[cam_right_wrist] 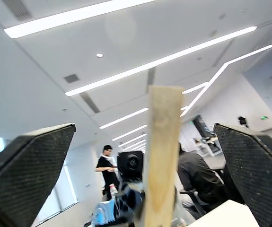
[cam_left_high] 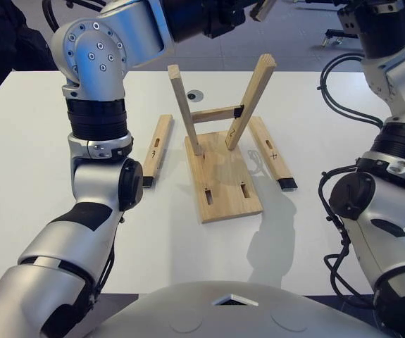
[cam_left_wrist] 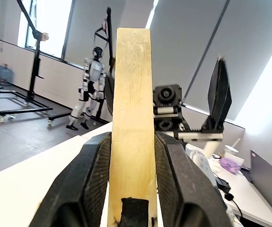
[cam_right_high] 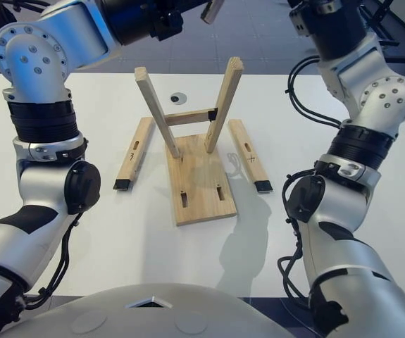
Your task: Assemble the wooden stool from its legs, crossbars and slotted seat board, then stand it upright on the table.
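The slotted seat board (cam_left_high: 225, 191) lies flat on the white table. Two legs stand in it, one on the left (cam_left_high: 184, 109) and one on the right (cam_left_high: 251, 98), both tilted and joined by a crossbar (cam_left_high: 215, 114). Two loose legs lie flat, one left of the board (cam_left_high: 158, 149) and one right of it (cam_left_high: 272, 160). My left gripper (cam_left_wrist: 132, 142) is raised high above the far side of the table, shut on a wooden bar (cam_left_wrist: 133, 94), whose end shows at the top (cam_left_high: 262, 8). My right gripper (cam_right_wrist: 145, 127) is raised too, open wide, with the bar's end between its fingers (cam_right_wrist: 31, 161) but apart from them.
A small round hole (cam_left_high: 191, 94) marks the table behind the stool. Bare table (cam_left_high: 33, 162) stretches to both sides and in front of the board. Black cables (cam_left_high: 339, 91) hang from my right arm over the table's right edge.
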Motion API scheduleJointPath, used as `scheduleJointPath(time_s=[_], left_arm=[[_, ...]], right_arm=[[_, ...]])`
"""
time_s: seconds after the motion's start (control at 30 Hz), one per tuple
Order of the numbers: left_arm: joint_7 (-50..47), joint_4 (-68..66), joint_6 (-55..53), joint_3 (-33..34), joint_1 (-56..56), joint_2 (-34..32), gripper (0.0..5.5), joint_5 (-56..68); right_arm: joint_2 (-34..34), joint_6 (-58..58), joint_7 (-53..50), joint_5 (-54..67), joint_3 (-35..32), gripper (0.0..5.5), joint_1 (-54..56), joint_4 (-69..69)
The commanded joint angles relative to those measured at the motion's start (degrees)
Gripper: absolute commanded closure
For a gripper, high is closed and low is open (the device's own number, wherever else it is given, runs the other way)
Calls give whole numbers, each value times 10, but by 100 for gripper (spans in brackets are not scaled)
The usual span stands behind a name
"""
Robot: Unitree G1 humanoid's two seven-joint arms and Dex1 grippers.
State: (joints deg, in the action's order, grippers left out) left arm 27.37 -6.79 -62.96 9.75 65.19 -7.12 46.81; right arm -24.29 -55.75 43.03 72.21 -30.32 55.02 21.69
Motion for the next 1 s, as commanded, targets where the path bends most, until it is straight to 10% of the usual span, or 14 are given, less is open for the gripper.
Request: scheduleJointPath(time_s=[0.03,0.5,1.0], left_arm=[[-5,24,-25,-6,-21,3,422,15],[-26,177,162,-190,-69,-88,422,-220],[-34,182,216,-213,-89,-57,422,-299]], right_arm=[[16,11,15,-7,14,10,28,12],[18,-29,-173,48,0,10,-33,-153],[84,64,-345,86,38,83,-21,-209]])
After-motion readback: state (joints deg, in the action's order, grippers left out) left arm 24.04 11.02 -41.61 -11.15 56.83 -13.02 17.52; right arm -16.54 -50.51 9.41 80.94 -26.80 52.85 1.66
